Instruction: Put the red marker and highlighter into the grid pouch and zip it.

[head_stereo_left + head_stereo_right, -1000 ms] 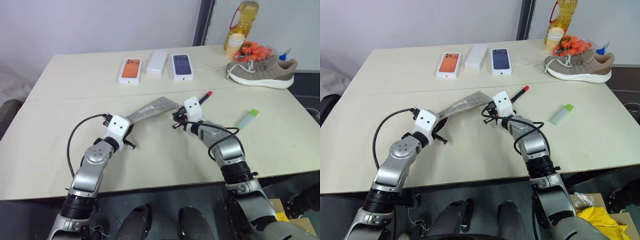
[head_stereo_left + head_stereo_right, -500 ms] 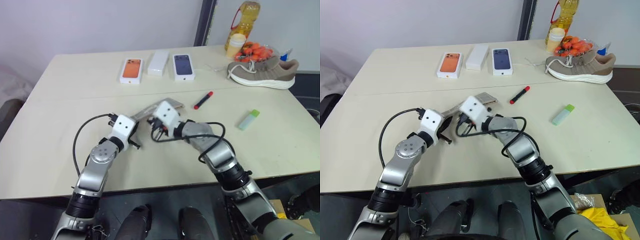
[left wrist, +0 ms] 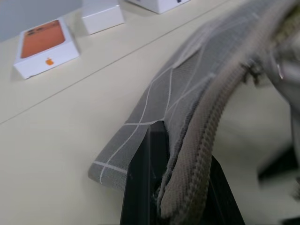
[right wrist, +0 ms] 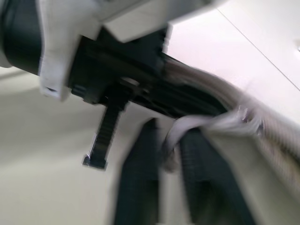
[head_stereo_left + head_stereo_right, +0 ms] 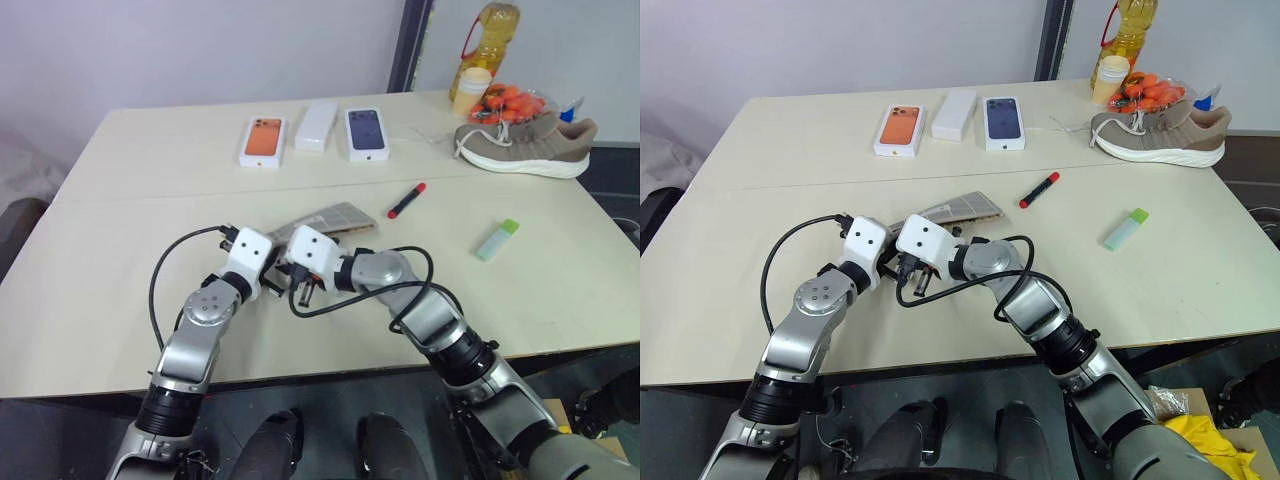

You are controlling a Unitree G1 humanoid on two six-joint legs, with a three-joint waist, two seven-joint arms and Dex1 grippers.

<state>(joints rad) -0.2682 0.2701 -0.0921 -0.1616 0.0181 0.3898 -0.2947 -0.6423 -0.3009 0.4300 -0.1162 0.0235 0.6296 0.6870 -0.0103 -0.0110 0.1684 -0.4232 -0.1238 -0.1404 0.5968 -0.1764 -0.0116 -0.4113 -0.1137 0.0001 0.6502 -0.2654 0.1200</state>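
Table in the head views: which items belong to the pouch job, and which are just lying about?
Job:
- grid pouch, pinched at its near end by the left tool
- red marker, loose on the table
- highlighter, loose on the table

Lying about:
- orange phone box
- white box
- blue phone box
- shoe
- oil bottle
- bag of orange items

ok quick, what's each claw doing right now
Left claw: shut on the grid pouch, pinching its end.
Right claw: fingers part open, astride a loop at the pouch's zipper edge; cannot tell whether it grips.
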